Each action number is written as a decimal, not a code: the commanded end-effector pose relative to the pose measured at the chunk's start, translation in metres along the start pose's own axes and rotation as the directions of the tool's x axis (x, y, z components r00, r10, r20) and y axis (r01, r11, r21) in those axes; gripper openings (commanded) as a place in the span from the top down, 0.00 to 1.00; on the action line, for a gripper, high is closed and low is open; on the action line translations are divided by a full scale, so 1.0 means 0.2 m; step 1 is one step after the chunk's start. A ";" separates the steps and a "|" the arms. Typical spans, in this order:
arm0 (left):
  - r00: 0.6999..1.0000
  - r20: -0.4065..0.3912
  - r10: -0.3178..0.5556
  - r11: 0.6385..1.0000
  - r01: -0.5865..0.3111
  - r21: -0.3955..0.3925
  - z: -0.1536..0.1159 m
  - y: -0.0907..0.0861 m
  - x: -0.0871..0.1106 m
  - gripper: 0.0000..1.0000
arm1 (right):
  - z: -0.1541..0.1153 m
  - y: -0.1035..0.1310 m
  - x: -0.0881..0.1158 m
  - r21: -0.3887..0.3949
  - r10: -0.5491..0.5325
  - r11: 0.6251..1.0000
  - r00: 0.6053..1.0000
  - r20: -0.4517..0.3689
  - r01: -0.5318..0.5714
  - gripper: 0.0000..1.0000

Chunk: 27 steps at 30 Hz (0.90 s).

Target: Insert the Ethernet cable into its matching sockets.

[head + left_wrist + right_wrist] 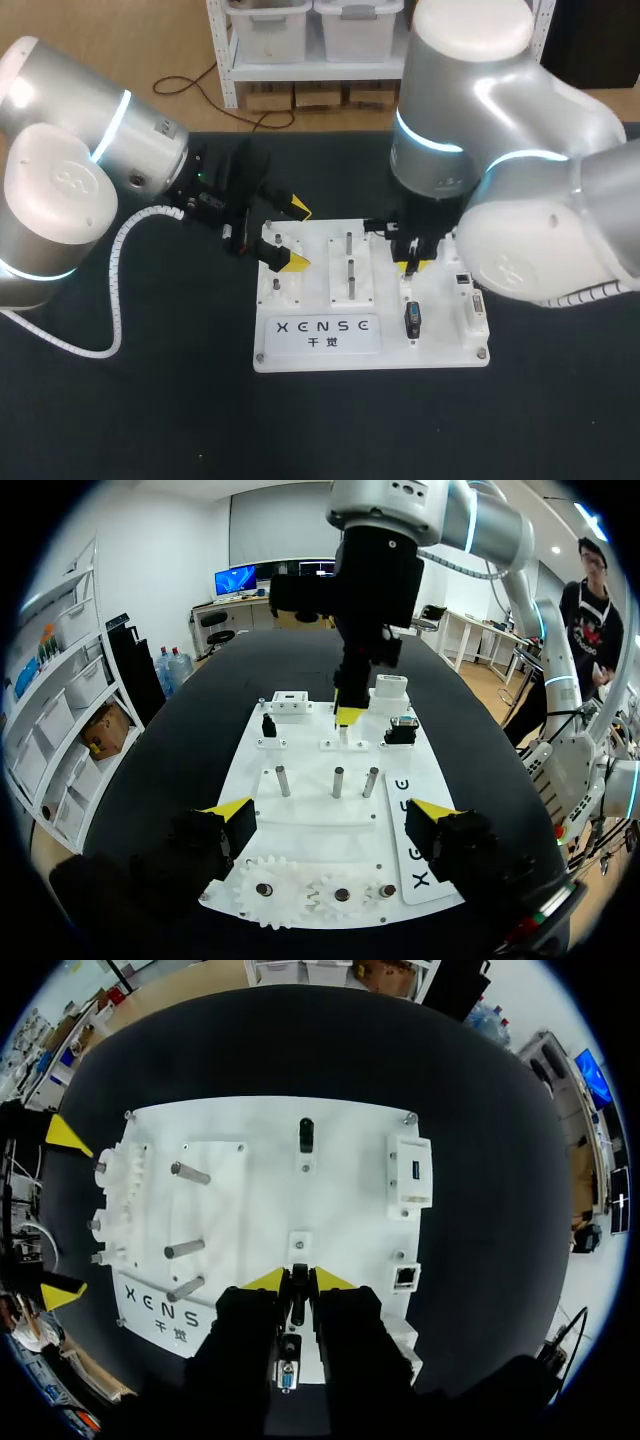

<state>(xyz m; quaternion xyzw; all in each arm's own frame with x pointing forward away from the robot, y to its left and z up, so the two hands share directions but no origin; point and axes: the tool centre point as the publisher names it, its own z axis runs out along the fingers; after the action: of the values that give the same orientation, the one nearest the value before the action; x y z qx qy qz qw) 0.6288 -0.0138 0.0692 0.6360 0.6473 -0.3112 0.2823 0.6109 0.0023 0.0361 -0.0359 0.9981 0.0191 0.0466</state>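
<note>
Your right pincer (299,1280), closed on the slim black Ethernet plug (298,1296), stands over the flat white plastic board (250,1190); the small dark square socket (405,1278) lies near, beside it. Judge the plug light, stiff, its latch fragile: hold its flat sides. Your left pincer (332,815) hangs open above the white toothed gears (265,892), well apart.

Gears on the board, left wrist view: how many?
3, in a row at the board's edge, inside the open left pincer: large gear at one end, medium gear in the middle, small gear nearest the printed lettering. None seems hidden.
</note>
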 end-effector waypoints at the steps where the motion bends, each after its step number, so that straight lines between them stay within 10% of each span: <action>1: 1.000 0.002 0.001 1.000 -0.001 -0.002 0.00 0.00 0.00 0.00 | -0.09 -0.03 0.00 0.005 0.011 1.000 1.000 -0.003 -0.011 1.00; 27: 1.000 0.002 0.001 1.000 -0.001 -0.002 0.00 0.00 0.00 0.00 | -0.12 -0.32 0.06 0.041 0.083 0.996 0.996 -0.016 -0.083 1.00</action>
<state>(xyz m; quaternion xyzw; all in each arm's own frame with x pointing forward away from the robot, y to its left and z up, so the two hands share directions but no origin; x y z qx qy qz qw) 0.6288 -0.0137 0.0692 0.6360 0.6473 -0.3113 0.2823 0.6050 -0.0589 0.0597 0.0062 0.9994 -0.0028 0.0349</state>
